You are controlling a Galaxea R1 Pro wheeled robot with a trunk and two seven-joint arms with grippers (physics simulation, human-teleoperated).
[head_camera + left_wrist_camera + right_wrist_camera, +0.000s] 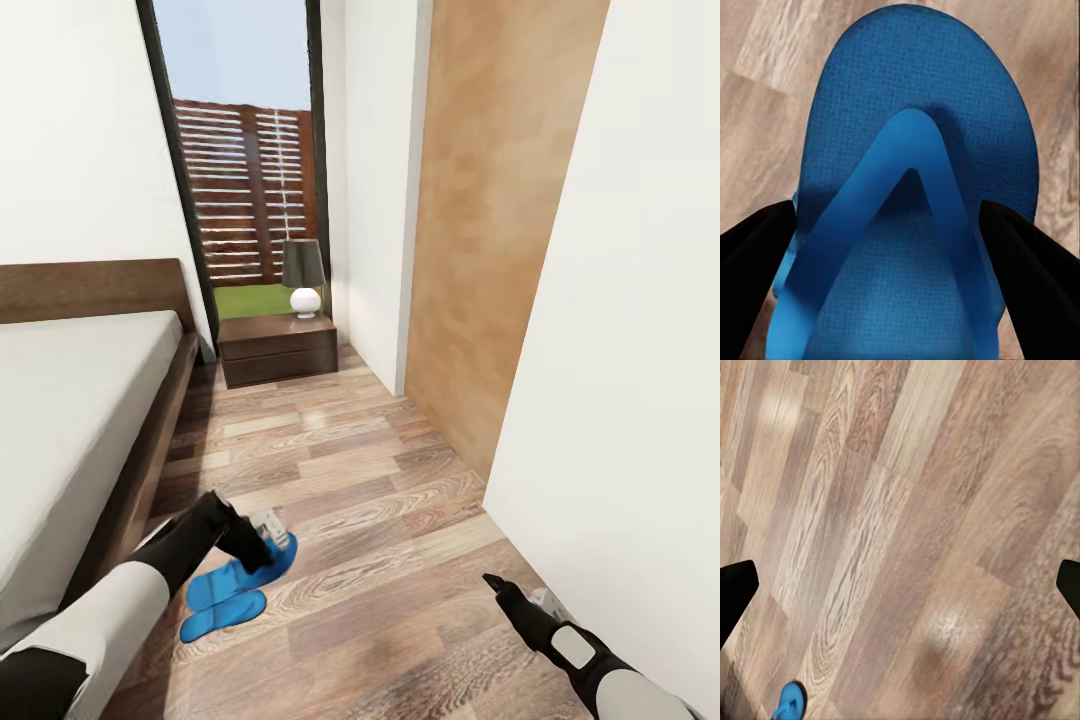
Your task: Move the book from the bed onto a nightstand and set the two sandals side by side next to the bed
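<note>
Gleaming wood-plank floor (380, 520), white walls (640, 350)

Readable text: none in any view.
Labels, brands, numbers, signs: none can be made out.

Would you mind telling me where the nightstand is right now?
In the head view the nightstand stands against the far wall under the window, just right of the bed's headboard, with a lamp on top.

bright window daylight, glossy floor (380, 500) glare
</note>
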